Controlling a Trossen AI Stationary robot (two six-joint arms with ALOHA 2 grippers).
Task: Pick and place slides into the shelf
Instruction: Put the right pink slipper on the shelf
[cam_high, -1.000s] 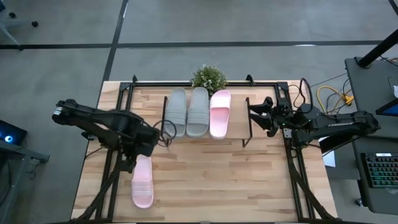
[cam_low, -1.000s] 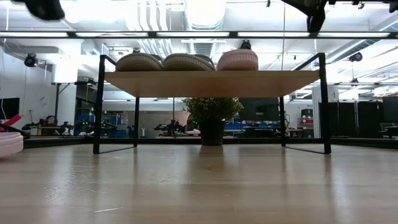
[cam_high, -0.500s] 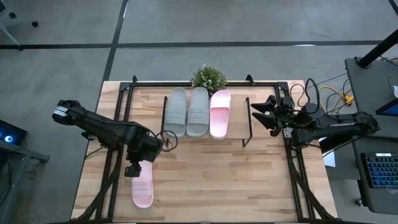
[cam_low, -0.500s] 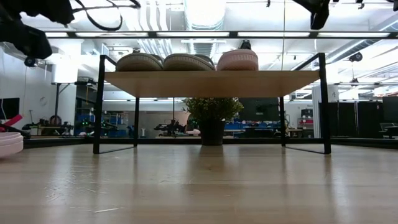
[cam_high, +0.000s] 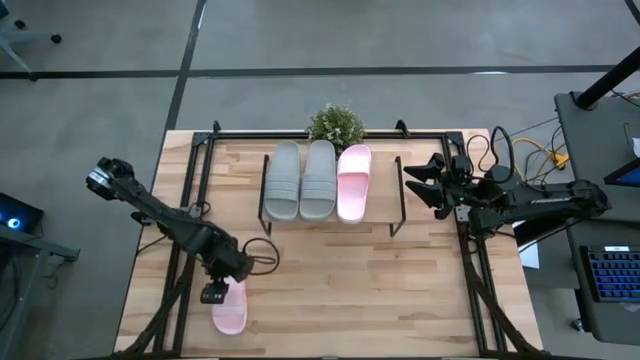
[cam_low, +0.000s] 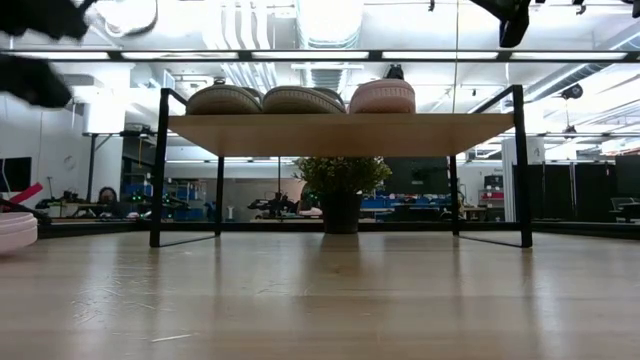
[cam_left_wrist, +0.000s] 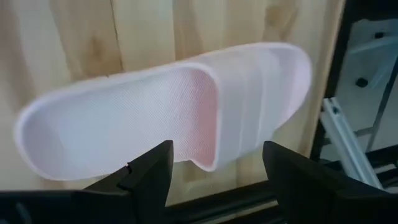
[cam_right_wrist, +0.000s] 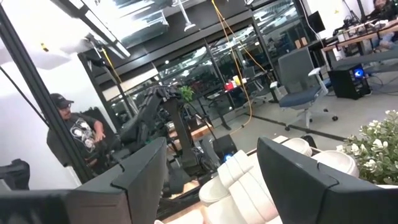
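Note:
One pale pink slide (cam_high: 229, 312) lies sole down on the table near its front left corner; it also shows in the left wrist view (cam_left_wrist: 161, 112) and at the low view's left edge (cam_low: 15, 230). My left gripper (cam_high: 224, 288) hangs open just above it, pointing steeply down, its fingers (cam_left_wrist: 155, 171) over the strap's edge without touching. On the shelf (cam_high: 235, 195) rest two grey-green slides (cam_high: 283, 180) (cam_high: 318, 178) and a pink slide (cam_high: 353, 182), side by side. My right gripper (cam_high: 408, 182) waits open, raised, beside the shelf's right end.
A small potted plant (cam_high: 336, 125) stands behind the shelf at the table's far edge. The shelf's black legs (cam_low: 157, 165) stand on the table. Bare wood lies between the shelf and the near edge. A person (cam_right_wrist: 74, 137) shows in the room beyond.
My left gripper has gone down and toward the table's near left corner, tipping more steeply downward, and now hangs over the pink slide on the table. The slide has kept its place.

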